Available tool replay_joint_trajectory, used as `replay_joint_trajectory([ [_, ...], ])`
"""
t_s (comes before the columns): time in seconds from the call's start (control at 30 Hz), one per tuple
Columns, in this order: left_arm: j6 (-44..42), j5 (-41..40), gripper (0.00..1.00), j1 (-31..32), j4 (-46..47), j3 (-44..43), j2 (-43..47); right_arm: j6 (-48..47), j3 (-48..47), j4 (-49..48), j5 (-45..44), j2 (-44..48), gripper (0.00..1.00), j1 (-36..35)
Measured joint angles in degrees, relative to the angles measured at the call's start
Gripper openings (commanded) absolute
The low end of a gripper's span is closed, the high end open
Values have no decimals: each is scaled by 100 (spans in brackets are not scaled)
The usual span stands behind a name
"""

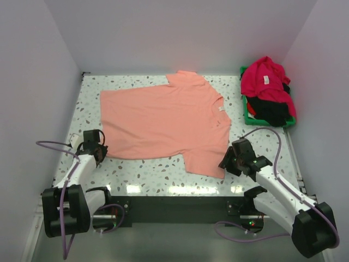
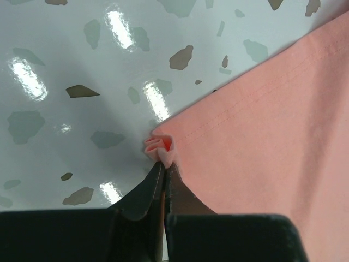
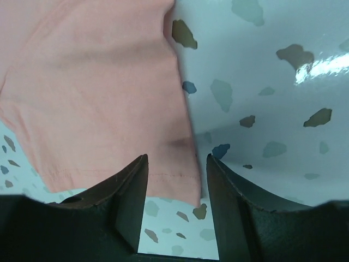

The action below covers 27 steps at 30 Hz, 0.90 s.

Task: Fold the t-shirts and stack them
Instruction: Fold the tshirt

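Left end effector point(image 2: 163, 165) pinches salmon-pink t-shirt point(image 2: 262, 125) corner, a grip only wrist view shows.

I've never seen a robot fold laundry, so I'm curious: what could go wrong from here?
1. The left gripper pinches only a tiny bunched corner of the salmon-pink t-shirt; it might slip free when lifted.
2. The right gripper stands open over just the edge of the sleeve; it could close on too little cloth, or miss, and the fold would likely come out crooked.
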<state>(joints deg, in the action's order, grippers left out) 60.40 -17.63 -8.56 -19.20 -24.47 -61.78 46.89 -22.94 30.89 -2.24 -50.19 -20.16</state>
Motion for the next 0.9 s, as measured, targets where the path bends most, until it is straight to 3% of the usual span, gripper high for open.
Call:
replay_joint_trajectory([
  [0.17, -2, 87, 0, -4, 186, 48, -44, 415, 129, -17, -173, -46, 48, -649],
  [0.23, -2, 105, 0, -4, 203, 63, -57, 531, 131, -39, -247, -76, 43, -778],
  [0.27, -2, 118, 0, -4, 212, 70, -57, 590, 133, -42, -286, -79, 35, -820],
  [0.33, -2, 157, 0, -4, 240, 90, -57, 688, 155, -55, -315, -94, 29, -857],
  [0.47, -2, 227, 0, -4, 293, 170, -7, 756, 142, -42, -365, -197, 1, -872],
  [0.63, -2, 245, 0, -4, 267, 291, 181, 684, -79, 219, -444, -153, 0, -876],
  [0.9, 9, 219, 0, -4, -127, 446, 817, 448, -994, 1036, -592, 1082, 0, -881],
])
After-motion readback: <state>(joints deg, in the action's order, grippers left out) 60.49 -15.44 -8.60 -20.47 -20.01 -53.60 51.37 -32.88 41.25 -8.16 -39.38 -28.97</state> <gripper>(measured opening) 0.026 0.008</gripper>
